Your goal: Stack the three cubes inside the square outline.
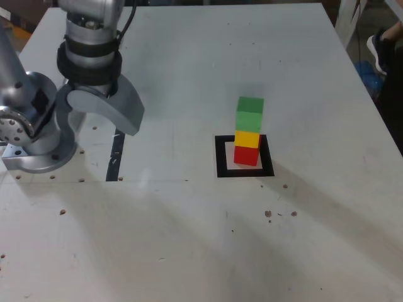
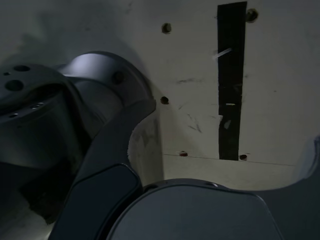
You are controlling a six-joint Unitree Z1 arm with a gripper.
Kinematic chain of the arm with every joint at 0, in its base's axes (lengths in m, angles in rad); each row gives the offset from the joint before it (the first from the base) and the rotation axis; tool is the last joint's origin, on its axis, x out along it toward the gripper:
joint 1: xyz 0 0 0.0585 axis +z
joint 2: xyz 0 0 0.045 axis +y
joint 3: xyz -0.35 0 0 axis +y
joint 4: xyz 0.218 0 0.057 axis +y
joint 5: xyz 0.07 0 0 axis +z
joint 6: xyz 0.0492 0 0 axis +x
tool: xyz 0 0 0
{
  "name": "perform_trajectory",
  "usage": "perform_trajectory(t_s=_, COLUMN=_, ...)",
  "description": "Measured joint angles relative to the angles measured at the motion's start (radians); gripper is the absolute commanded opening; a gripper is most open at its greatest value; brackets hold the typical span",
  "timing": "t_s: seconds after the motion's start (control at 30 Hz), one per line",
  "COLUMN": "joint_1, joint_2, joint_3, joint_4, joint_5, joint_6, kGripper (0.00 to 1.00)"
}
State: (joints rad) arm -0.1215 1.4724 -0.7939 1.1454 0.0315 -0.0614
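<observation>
Its jaws spread wide with nothing between them, the tool (image 2: 235, 135) hangs over the table (image 1: 182, 245) near one straight black strip (image 1: 115, 155), well apart across open white surface from three solid-coloured cubes, green (image 1: 250, 114) over yellow (image 1: 247, 139) over red (image 1: 246, 155), stacked inside one flat black square outline (image 1: 221, 170).

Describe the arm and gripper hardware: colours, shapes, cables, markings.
Arm: silvery grey, rounded tubular links, darker band round one, thin black cable beside it. Base is a light metallic round flange with bolt holes. Gripper: smooth grey, broad curved jaws, darker in the wrist view. No readable lettering.
</observation>
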Motion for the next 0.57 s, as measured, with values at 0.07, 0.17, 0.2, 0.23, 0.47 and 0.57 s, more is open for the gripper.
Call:
perform_trajectory(t_s=0.07, joint_1=0.0, joint_2=0.0, joint_3=0.008, joint_4=-0.013, joint_5=-0.004, joint_6=0.0, kGripper=1.0)
perform_trajectory(t_s=0.17, joint_1=0.0, joint_2=0.001, joint_3=0.018, joint_4=-0.031, joint_5=-0.012, joint_6=0.0, kGripper=1.0)
perform_trajectory(t_s=0.2, joint_1=0.0, joint_2=0.002, joint_3=0.02, joint_4=-0.033, joint_5=-0.014, joint_6=0.0, kGripper=1.0)
perform_trajectory(t_s=0.23, joint_1=0.0, joint_2=0.004, joint_3=0.021, joint_4=-0.033, joint_5=-0.015, joint_6=0.0, kGripper=1.0)
perform_trajectory(t_s=0.47, joint_1=0.001, joint_2=0.062, joint_3=0.023, joint_4=-0.033, joint_5=-0.017, joint_6=0.0, kGripper=1.0)
perform_trajectory(t_s=0.57, joint_1=0.008, joint_2=0.075, joint_3=0.026, joint_4=-0.028, joint_5=-0.017, joint_6=-0.001, kGripper=1.0)
